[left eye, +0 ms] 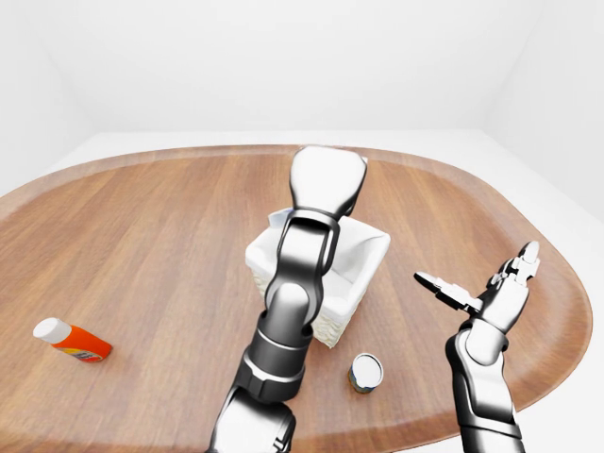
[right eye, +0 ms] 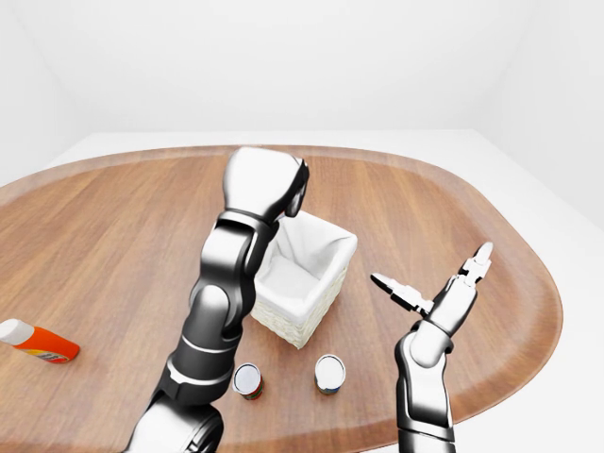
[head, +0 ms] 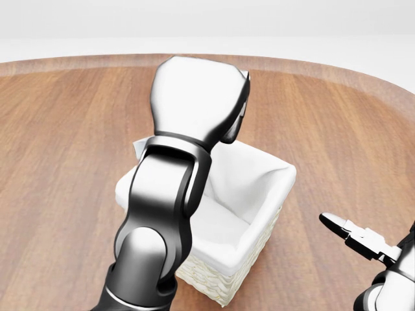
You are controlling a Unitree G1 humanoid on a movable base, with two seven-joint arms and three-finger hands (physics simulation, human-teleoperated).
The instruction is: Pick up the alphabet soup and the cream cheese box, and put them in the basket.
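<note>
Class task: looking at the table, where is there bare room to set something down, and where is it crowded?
Bare wood lies between the orange bottle and the left arm, and past the basket toward the table's top edge. Crowded: around the basket and two cans.

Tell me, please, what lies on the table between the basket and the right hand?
In the right-eye view, only bare wooden table shows between the basket and the open right hand. The two cans stand lower in that view, outside this stretch.
</note>
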